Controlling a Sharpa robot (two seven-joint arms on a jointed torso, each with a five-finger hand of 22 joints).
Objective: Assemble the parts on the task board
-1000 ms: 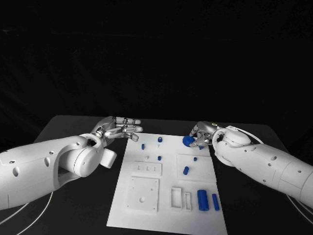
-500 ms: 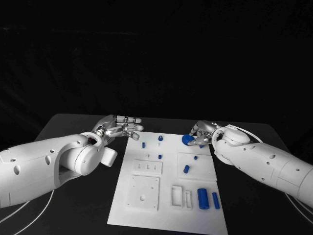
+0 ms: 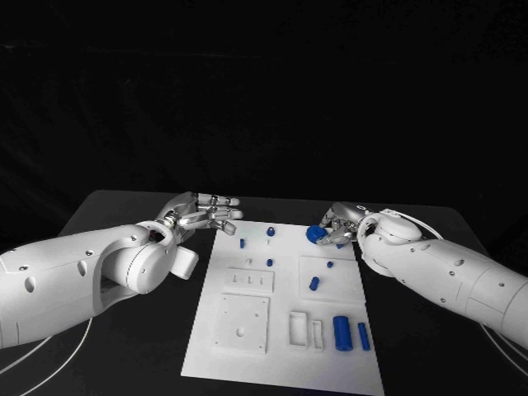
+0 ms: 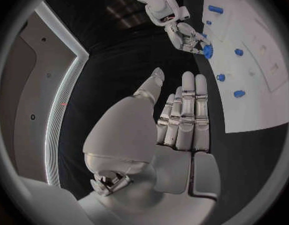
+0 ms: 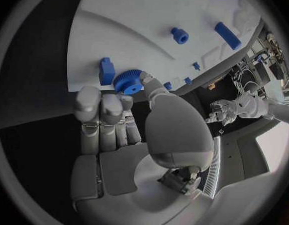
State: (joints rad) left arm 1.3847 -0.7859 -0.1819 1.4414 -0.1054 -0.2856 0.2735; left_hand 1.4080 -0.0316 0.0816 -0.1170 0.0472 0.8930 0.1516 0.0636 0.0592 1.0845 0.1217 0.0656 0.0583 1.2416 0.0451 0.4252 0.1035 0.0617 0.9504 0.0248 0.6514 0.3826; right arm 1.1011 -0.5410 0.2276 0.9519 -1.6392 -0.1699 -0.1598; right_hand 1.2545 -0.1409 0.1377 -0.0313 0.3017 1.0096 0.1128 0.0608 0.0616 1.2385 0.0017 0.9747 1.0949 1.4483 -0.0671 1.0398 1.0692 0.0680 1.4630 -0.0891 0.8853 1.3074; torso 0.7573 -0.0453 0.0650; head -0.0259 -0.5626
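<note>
Clearly toothed round blue gear [image 5: 127, 81]

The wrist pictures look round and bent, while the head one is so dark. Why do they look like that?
In the left wrist view the fisheye lens bows the task board's straight edge into a curve. In the right wrist view the board bulges likewise, and the blue gear at the right hand's fingers looks large. In the head view a black backdrop leaves the white board standing out brightest.
</note>
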